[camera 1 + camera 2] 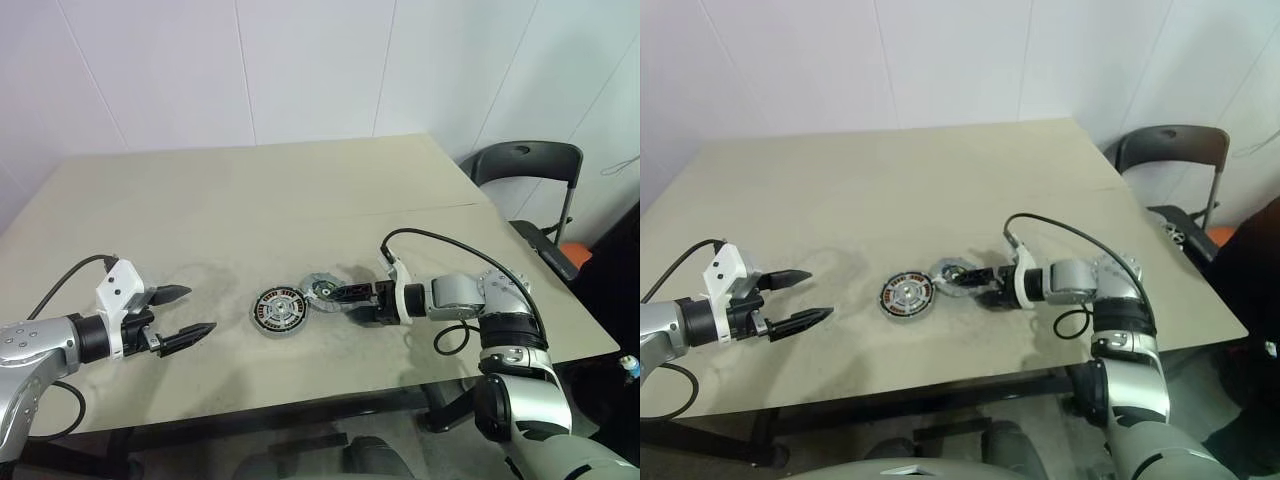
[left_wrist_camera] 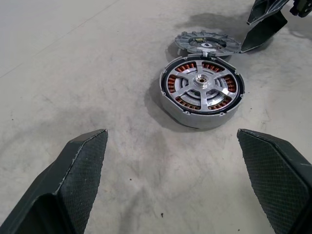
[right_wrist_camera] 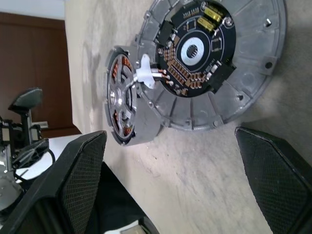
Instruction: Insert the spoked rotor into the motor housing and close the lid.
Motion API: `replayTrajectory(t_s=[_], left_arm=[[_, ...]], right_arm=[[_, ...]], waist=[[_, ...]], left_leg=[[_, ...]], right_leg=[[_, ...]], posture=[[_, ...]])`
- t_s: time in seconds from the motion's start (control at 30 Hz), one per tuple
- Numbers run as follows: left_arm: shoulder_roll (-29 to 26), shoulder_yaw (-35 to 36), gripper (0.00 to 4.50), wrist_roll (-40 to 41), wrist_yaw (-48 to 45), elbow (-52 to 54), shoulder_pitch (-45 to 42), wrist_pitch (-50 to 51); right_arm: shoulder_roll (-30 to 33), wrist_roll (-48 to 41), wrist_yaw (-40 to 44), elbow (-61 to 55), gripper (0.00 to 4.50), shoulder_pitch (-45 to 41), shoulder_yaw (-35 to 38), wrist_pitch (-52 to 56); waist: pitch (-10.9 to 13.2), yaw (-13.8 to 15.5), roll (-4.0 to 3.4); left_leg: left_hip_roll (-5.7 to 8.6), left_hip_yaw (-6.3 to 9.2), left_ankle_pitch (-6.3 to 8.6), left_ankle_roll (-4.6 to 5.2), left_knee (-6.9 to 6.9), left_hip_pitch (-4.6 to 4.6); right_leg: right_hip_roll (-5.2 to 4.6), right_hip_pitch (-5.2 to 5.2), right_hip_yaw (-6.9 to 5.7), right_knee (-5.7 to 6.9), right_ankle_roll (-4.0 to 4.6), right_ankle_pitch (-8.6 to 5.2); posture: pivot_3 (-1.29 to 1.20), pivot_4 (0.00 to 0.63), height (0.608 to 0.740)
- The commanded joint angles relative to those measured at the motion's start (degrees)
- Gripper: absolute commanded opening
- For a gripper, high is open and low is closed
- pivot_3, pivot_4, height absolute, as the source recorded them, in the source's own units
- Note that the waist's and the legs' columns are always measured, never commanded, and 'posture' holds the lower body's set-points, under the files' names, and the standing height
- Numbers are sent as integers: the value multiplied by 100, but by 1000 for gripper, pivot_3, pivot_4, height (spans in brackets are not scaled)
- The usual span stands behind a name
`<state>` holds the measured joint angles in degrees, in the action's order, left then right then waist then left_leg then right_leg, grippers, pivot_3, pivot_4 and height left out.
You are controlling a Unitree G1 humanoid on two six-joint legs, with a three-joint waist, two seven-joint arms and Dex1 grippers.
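Note:
The motor housing [image 1: 279, 311] lies flat on the table [image 1: 250, 200], a silver rim around copper windings [image 2: 202, 119]. The spoked rotor [image 2: 202, 87] sits inside it, silver spokes and hub facing up. The lid [image 1: 322, 291] lies just right of the housing and touches its rim; its circuit-board side [image 3: 204, 44] faces up, with a white connector [image 3: 145, 75] near the housing. My right gripper [image 1: 338, 296] is open and points left, its fingertips at the lid's right edge with nothing between them. My left gripper [image 1: 188, 311] stands open and empty, well left of the housing.
A black folding chair [image 1: 530, 165] stands past the table's right edge. A black cable [image 1: 450, 240] arcs over my right forearm. The table's front edge [image 1: 300, 400] runs close below both grippers.

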<state>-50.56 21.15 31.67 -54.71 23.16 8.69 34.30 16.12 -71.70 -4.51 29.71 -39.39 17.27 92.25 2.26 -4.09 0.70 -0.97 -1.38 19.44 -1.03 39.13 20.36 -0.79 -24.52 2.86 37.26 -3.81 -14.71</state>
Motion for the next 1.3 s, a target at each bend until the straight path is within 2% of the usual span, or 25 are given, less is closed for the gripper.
replayTrajectory(t_s=[0.03, 0.67, 1.0, 1.3], left_arm=[[-97, 33, 4500, -36, 14, 86, -94, -67], [-145, 82, 4500, -132, -33, 11, -168, -119], [-176, 166, 4500, -136, -56, -59, -164, -152], [-184, 287, 4500, -122, -49, -49, -75, -181]], right_arm=[[-88, -53, -71, 27, 4426, -102, 184, 25], [-820, 801, -234, -61, 4426, -310, 938, -192], [-1034, 1274, 105, -128, 4426, -338, 1041, -813], [-1222, 1315, 504, -390, 4426, -349, 1066, -1086]], waist=[[0, -1, 0], [0, -9, -1], [0, -16, -1], [1, -15, -2]], left_leg=[[0, 0, 0, 0, 0, 0], [-2, 0, 0, 0, -1, -1], [-3, 0, 0, 0, 0, -6], [-3, 0, 0, 0, -2, -2]], right_leg=[[0, 0, 0, 0, 0, 0], [1, 0, 0, 0, 0, 0], [2, 4, 0, 2, -2, 1], [1, 1, 0, -2, -2, 1]], posture=[[0, 0, 740], [0, 0, 740], [0, 0, 740], [0, 0, 740]])
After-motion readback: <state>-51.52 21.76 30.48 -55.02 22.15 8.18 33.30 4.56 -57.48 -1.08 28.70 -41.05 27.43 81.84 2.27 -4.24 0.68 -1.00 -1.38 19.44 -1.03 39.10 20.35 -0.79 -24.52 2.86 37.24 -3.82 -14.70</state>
